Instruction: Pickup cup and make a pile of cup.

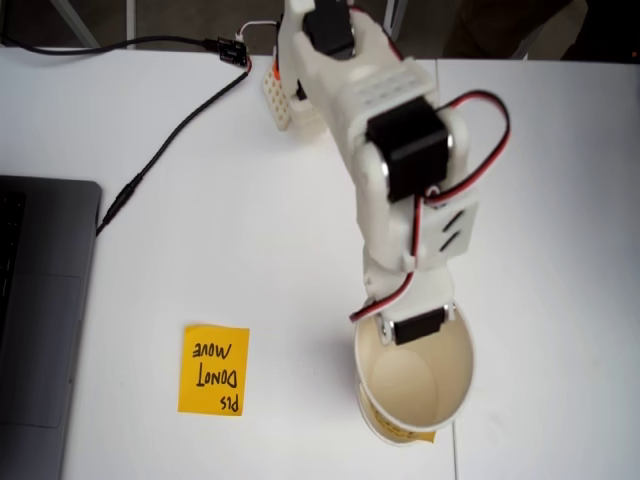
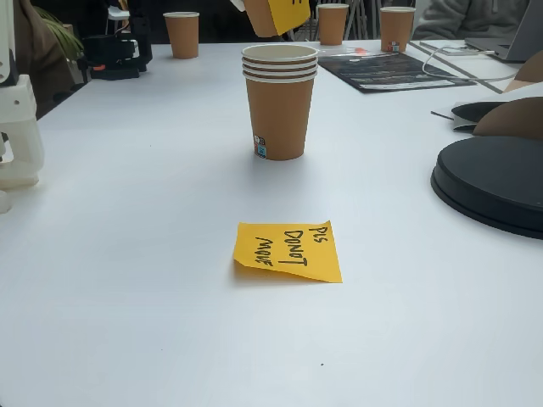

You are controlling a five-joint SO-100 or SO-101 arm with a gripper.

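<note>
Fixed views together show the carry step, as I judge it. Seen from above, the arm reaches down the white worktop (image 1: 250,220) and its pincer (image 1: 418,328) sits at the near rim of the cup (image 1: 420,385), one finger inside the white wall; it appears clenched on that rim. A yellow label shows at the cup's lower edge. From the low side camera, the cup (image 2: 276,15) hangs tilted at the top edge, just above the pile of cup (image 2: 279,102), which stands upright on the worktop behind the flat sticky note (image 2: 288,251) reading "PLS DONOT MOVE". Next, I'd expect the cup to need levelling and centring over the pile's mouth before lowering, since a tilted entry could catch a rim and topple the stack.
</note>
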